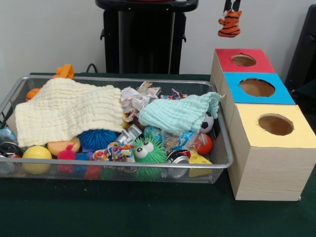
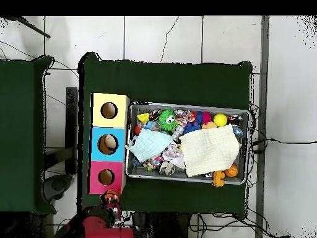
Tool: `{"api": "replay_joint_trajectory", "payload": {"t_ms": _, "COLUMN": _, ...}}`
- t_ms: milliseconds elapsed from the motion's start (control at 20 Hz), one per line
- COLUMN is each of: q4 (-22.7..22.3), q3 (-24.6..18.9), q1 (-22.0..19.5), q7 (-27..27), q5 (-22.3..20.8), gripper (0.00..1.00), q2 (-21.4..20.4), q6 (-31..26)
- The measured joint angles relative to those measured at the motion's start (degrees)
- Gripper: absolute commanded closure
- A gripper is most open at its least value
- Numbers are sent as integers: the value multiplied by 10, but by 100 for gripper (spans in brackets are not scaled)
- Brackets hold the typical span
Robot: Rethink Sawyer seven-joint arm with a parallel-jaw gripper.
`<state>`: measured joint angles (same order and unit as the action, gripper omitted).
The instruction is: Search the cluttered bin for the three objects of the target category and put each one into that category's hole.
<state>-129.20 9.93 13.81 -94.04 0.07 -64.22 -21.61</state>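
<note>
Green cloth covers the table (image 1: 148, 217), with a white wall behind it. At the left in the front view stands a wire bin (image 1: 224, 148) heaped with toys. A cream cloth (image 1: 66, 111) drapes over the bin's left half, and an orange toy (image 1: 64, 71) pokes up behind its far rim. Along the near edge, from the left, lie a yellow ball (image 1: 36, 157), a pink spiky ball (image 1: 66, 154), a blue spiky ball (image 1: 96, 139), a multicoloured toy (image 1: 114, 152) and a green fuzzy ball (image 1: 148, 153) with googly eyes. A mint cloth (image 1: 180, 113) covers the right half, and a small soccer ball (image 1: 207, 122) peeks out beneath its right end, with a red ball (image 1: 203, 144) below that and a yellow toy (image 1: 199, 160) at the corner.

Just beside the bin on the right stand three wooden boxes in a row, each with a round hole in its top: the yellow box (image 1: 274, 126) nearest, the blue box (image 1: 256, 89) in the middle, the red box (image 1: 243, 60) farthest.

Above the red box, at the top edge, the gripper (image 1: 230, 9) pinches a striped tiger toy (image 1: 230, 23), which hangs in the air clear of the boxes. In the overhead view the tiger toy (image 2: 111, 198) sits just outside the red box (image 2: 106, 177).
</note>
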Motion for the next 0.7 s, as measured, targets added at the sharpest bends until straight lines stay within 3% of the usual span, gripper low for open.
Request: {"api": "replay_joint_trajectory", "payload": {"t_ms": 700, "q4": 32, "q3": 25, "q1": 40, "q7": -15, "q5": 10, "gripper": 100, "q2": 20, "q6": 0}}
